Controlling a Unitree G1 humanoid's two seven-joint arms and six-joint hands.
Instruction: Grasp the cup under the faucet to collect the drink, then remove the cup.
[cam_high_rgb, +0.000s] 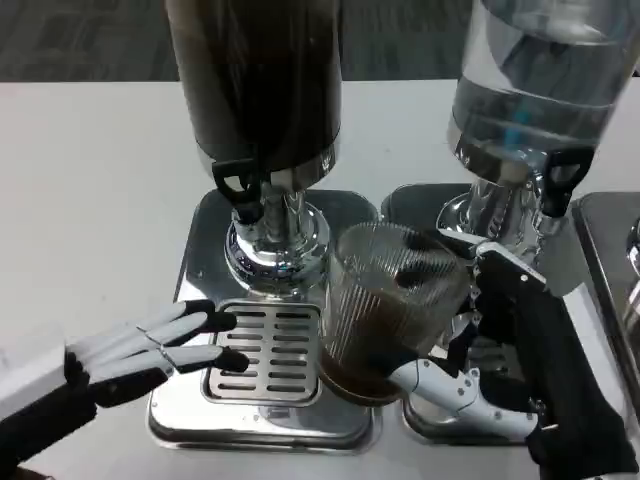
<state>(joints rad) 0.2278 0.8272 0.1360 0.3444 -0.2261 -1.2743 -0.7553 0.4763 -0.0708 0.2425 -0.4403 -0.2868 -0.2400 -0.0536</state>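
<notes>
white tabletop (90, 200) carries two steel drip trays under two dispensers. head view: the right hand (480, 375) grasps the ribbed clear cup (385, 310), brown drink in its bottom, held between the trays, right of the dark dispenser's faucet (250, 195). the left hand (150, 350) hovers flat, fingers released, fingertips above the grille (270, 350).

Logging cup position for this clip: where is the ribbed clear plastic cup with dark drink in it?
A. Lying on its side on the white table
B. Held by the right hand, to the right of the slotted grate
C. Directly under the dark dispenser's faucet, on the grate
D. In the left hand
B: the right hand grips the ribbed clear plastic cup beside the slotted grate, off to the right of the black faucet.
</notes>
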